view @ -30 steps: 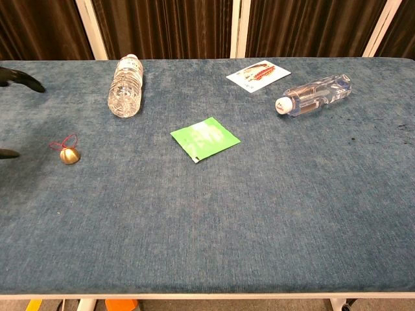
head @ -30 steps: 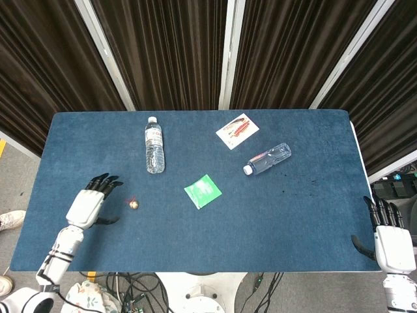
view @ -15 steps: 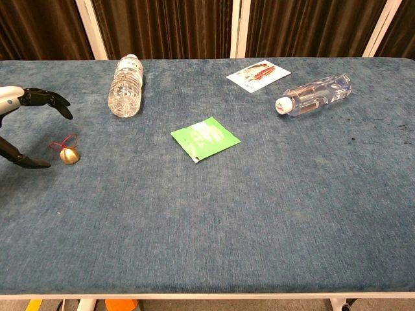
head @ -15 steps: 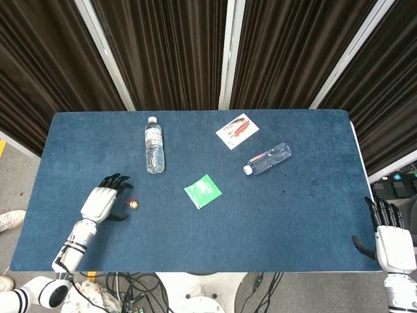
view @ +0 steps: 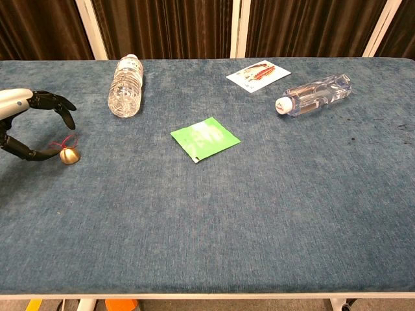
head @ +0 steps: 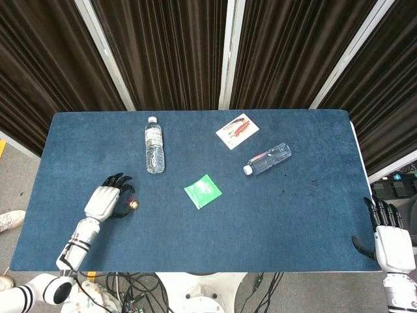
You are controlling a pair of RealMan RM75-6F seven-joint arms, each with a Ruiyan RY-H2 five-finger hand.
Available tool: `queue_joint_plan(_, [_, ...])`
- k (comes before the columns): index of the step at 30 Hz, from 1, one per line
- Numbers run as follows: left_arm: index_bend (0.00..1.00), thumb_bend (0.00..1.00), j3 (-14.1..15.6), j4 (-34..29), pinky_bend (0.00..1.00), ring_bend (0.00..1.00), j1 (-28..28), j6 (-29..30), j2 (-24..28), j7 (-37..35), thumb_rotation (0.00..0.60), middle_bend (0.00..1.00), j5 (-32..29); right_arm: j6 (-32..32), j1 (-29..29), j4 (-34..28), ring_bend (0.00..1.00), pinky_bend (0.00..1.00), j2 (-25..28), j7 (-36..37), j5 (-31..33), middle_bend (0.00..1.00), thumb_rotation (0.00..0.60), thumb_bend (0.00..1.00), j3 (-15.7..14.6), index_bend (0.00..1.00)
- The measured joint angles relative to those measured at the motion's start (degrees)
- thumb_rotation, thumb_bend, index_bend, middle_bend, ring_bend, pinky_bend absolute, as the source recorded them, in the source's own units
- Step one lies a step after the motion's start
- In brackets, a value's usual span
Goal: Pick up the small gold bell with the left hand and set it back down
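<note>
Currently we see the blue table (head: 300,215) filling the frame. At lower left, the left hand (head: 104,201) has fingers spread, thumb beside the gold bell (view: 69,155) resting on the cloth. At lower right, the right hand (head: 391,241) hangs open.

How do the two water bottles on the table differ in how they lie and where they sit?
The left bottle lies straight along the table's depth, its cap pointing toward the curtains; the right bottle lies diagonally, its cap pointing toward the robot's side. The left bottle has a white label, the right a reddish one. The right bottle sits next to the printed card. Both are clear, white-capped and lying on their sides.
</note>
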Motion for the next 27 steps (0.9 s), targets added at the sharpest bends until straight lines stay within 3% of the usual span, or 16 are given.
queue_joint_plan(27, [0.46, 0.35, 0.23, -0.65, 0.10, 0.03, -1.72, -2.34, -0.05, 0.33, 0.600, 0.16, -2.90, -0.20, 0.02, 0.56, 0.00, 0.00, -0.27, 0.53, 0.14, 0.00, 0.600, 0.15, -0.03, 0.00])
